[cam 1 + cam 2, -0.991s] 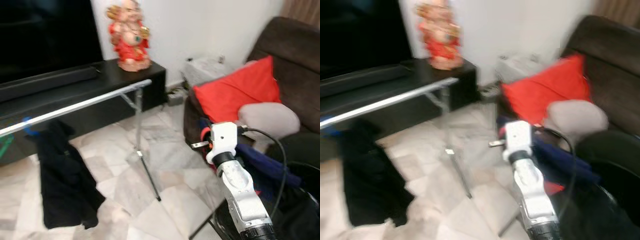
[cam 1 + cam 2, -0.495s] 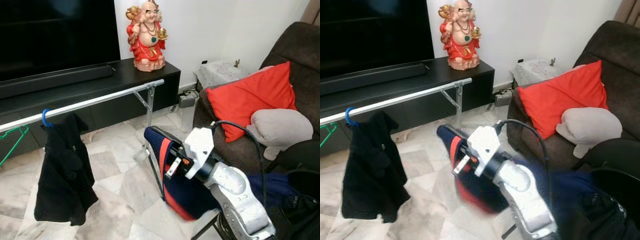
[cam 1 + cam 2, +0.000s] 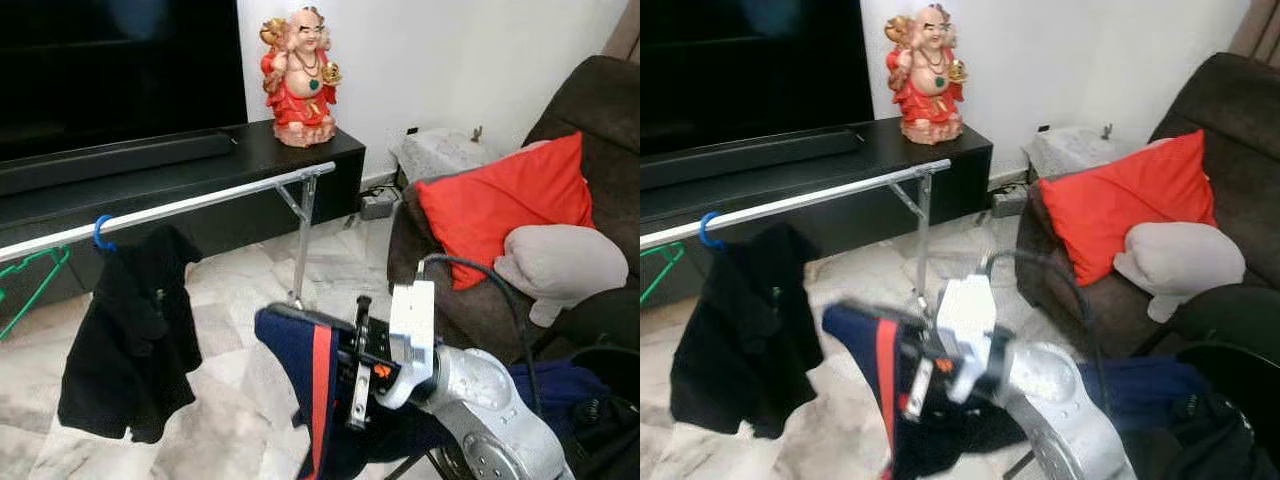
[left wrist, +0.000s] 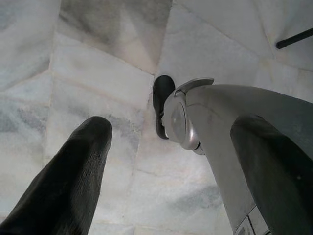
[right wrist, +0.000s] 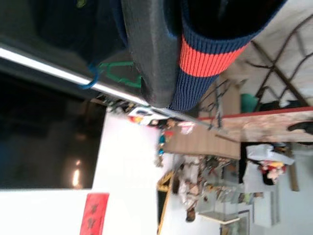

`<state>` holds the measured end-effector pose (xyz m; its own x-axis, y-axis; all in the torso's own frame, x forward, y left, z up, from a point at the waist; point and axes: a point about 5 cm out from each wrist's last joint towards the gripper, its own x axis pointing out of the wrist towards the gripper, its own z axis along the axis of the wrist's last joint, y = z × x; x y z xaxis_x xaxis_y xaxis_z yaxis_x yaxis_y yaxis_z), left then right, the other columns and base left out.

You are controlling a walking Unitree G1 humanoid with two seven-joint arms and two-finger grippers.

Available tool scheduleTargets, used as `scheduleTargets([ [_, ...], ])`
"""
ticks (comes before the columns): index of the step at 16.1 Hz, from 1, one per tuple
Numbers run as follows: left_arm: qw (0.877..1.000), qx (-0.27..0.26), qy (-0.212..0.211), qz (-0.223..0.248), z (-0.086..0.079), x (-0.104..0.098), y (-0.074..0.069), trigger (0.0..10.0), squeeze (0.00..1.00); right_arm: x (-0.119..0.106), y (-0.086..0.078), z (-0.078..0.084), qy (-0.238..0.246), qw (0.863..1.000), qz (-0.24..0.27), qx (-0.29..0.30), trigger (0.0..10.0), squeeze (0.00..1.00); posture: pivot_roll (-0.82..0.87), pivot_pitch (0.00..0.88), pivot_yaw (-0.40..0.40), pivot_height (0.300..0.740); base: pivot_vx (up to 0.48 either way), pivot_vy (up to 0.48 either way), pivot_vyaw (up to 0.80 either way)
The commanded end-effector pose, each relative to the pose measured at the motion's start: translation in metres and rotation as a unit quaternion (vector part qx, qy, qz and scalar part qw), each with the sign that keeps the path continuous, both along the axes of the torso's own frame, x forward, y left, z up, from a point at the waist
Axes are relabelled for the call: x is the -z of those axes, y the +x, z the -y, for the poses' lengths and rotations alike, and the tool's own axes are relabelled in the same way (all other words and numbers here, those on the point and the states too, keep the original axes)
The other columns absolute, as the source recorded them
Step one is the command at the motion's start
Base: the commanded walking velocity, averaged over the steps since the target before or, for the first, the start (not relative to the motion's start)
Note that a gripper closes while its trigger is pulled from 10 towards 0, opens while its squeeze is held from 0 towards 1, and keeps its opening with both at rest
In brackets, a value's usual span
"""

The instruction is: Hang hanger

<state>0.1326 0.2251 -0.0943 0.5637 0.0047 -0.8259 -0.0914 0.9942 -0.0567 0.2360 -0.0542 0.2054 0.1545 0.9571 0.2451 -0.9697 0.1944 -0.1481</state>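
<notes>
Clearly the right gripper (image 3: 357,360) has its jaws clamped on a navy knitted garment (image 3: 305,385) with a red-orange stripe; in the right wrist view one black finger (image 5: 149,49) presses flat against the ribbed navy and orange knit (image 5: 208,54). Whether a hanger sits inside that garment I cannot tell. The garment hangs in soft folds at about 6 o'clock in the head view, in front of the silver forearm, well below and apart from the clothes rail (image 3: 190,205).

That rail is a thin, shiny metal tube running from 9 o'clock toward the centre, carried on a slim folding metal leg (image 3: 300,245). A black jacket (image 3: 130,345) of matte, heavy cloth droops from a blue plastic hook (image 3: 102,232) on the rail at 9 o'clock, with a green wire-like hanger (image 3: 30,290) just beside it, nearer the edge.

The left gripper (image 4: 146,147) hangs over the floor (image 4: 73,63), its rounded black fingers apart and holding nothing.

The floor is glossy veined marble in pale grey slabs. At 12 o'clock a glazed red and gold statue (image 3: 300,70) stands on a low black cabinet (image 3: 250,150). At 3 o'clock a smooth red cushion (image 3: 505,205) and a soft grey pillow (image 3: 560,265) rest on a dark brown sofa (image 3: 590,110).
</notes>
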Motion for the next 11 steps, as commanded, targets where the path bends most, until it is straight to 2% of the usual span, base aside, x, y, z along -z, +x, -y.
scheduleTargets([
  [1,1.000,0.001,0.001,-0.015,0.000,0.002,-0.006,10.0,0.00,-0.002,0.011,0.005,0.027,0.999,-0.012,0.045,10.0,0.00,0.05,0.037,-0.012,0.740,0.000,0.000,0.00],
  [2,1.000,0.001,0.002,-0.016,0.000,0.003,-0.007,10.0,0.00,0.006,0.031,0.018,0.043,0.990,-0.027,0.130,10.0,0.00,0.05,0.034,-0.013,0.740,0.000,0.000,0.00],
  [3,1.000,0.001,0.002,-0.017,0.000,0.003,-0.007,10.0,0.00,0.026,0.055,0.036,0.031,0.967,-0.072,0.241,10.0,0.00,0.05,0.034,-0.013,0.740,0.000,0.000,0.00],
  [4,1.000,0.001,0.002,-0.017,-0.001,0.003,-0.008,10.0,0.00,0.049,0.071,0.054,0.019,0.936,-0.121,0.329,10.0,0.00,0.05,0.032,-0.016,0.740,0.000,0.000,0.00],
  [5,1.000,0.001,0.002,-0.017,-0.001,0.003,-0.009,10.0,0.00,0.060,0.077,0.062,0.012,0.918,-0.154,0.365,10.0,0.00,0.05,0.032,-0.016,0.740,0.000,0.000,0.00],
  [6,1.000,0.000,0.002,-0.017,-0.002,0.003,-0.010,10.0,0.00,0.086,0.086,0.086,-0.009,0.859,-0.188,0.476,10.0,0.00,0.06,0.030,-0.018,0.740,0.000,0.000,0.00],
  [7,1.000,0.000,0.002,-0.018,-0.002,0.003,-0.010,10.0,0.00,0.099,0.087,0.098,-0.009,0.823,-0.216,0.525,10.0,0.00,0.06,0.030,-0.018,0.740,0.000,0.000,0.00],
  [8,1.000,-0.001,0.003,-0.018,-0.003,0.003,-0.011,10.0,0.00,0.106,0.086,0.103,-0.003,0.806,-0.231,0.545,10.0,0.00,0.06,0.028,-0.016,0.740,0.000,0.000,0.00],
  [9,1.000,-0.001,0.003,-0.019,-0.003,0.003,-0.011,10.0,0.00,0.113,0.084,0.104,-0.004,0.798,-0.242,0.552,10.0,0.00,0.06,0.028,-0.016,0.740,0.000,0.000,0.00],
  [11,1.000,0.000,0.004,-0.020,-0.005,0.003,-0.012,10.0,0.00,0.118,0.086,0.101,-0.011,0.796,-0.232,0.558,10.0,0.00,0.06,0.028,-0.016,0.740,0.000,0.000,0.00],
])
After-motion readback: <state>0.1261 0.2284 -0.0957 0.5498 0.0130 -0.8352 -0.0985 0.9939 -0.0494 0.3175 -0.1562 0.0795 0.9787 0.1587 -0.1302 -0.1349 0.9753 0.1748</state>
